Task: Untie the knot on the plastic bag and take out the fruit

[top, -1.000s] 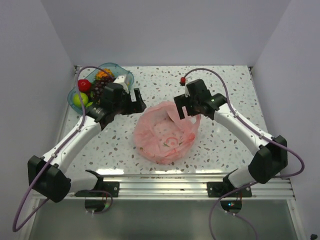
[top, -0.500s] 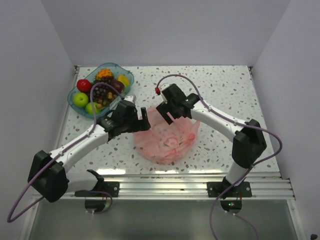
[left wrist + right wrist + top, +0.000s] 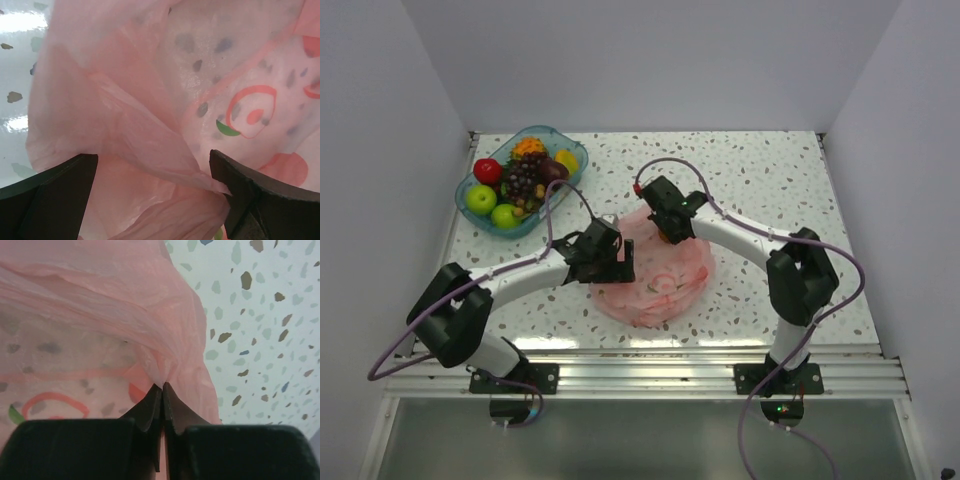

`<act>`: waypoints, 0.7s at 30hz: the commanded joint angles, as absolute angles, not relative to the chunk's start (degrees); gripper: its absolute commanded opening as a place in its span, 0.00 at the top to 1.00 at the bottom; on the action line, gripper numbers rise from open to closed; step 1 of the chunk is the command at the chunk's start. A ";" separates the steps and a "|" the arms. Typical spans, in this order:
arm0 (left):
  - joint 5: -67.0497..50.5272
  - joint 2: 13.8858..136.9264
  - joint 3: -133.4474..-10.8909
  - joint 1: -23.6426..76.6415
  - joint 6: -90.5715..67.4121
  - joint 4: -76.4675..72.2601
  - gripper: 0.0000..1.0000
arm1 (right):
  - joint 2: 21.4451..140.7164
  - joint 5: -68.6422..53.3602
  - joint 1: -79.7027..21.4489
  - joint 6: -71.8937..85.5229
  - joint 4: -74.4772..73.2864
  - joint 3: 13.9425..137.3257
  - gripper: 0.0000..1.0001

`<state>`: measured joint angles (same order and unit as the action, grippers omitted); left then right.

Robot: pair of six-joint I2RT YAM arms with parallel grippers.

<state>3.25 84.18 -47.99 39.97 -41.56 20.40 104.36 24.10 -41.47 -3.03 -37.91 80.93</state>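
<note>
Speckled table [image 3: 770,170] is holding plastic bag [image 3: 655,285] mid-surface; right gripper [image 3: 162,390] is pinching its film tight, left gripper [image 3: 154,165] is gaping over a fold, needing a firm bite b4 pulling slowly; fruit [image 3: 515,185] is lying in tray [image 3: 578,158]

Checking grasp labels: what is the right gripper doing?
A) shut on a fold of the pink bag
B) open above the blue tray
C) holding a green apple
A: the right wrist view shows the right gripper closed tip to tip on a gathered fold of the plastic bag.
</note>
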 commanded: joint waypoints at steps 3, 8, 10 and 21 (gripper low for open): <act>4.92 85.95 -47.02 40.52 -42.80 16.88 0.00 | 99.33 11.02 -41.48 -1.59 -37.88 83.14 1.00; 6.15 86.13 -46.06 40.61 -42.80 17.14 0.00 | 94.93 -8.59 -42.10 1.30 -35.34 84.20 1.00; 6.68 85.96 -45.79 40.60 -42.89 17.23 0.00 | 93.96 -11.50 -42.10 3.07 -33.15 82.98 1.00; 8.35 83.15 -45.70 40.52 -43.15 19.68 0.00 | 98.79 -1.06 -40.25 6.68 -30.68 76.30 1.00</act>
<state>6.44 85.82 -45.95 40.32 -41.63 19.49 97.23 -3.51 -41.19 4.05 -33.15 78.24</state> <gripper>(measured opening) 0.996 0.010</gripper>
